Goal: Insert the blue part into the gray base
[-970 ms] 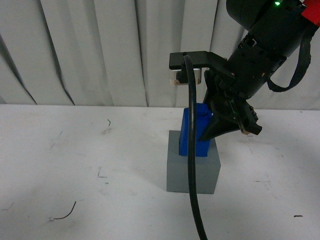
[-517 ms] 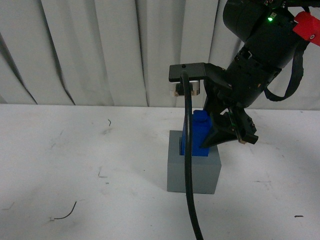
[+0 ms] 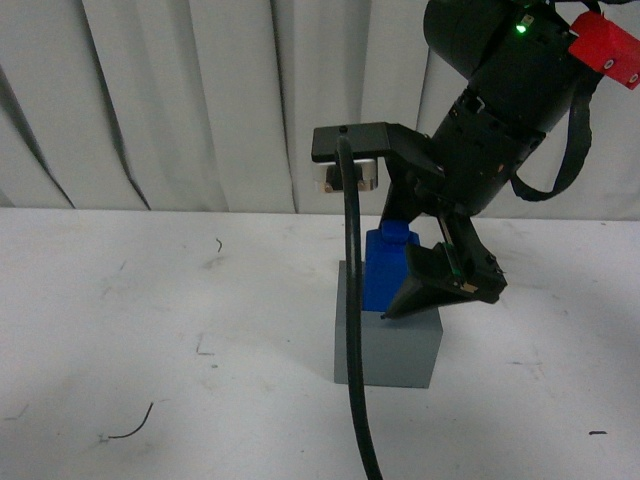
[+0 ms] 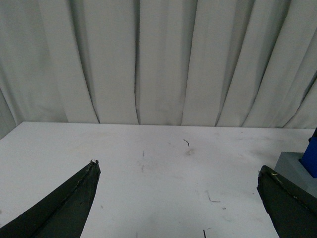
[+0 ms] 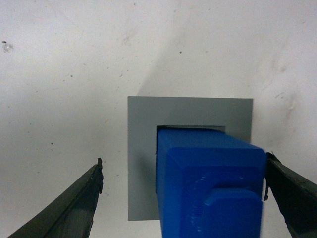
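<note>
My front and left wrist cameras face the curtain (image 3: 200,100). My right wrist camera looks down, close, between its fingers (image 5: 64,208). All share the blue part (image 3: 385,275).

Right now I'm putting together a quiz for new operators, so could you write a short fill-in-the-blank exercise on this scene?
1. The blue part stands with its lower end in the square ___ of the gray base.
2. The right gripper is ___, with one finger clearly apart from the blue part.
3. The left gripper is spread wide and holds ___.
4. The gray base sits on a ___ table.

Missing words: recess; open; nothing; white
</note>
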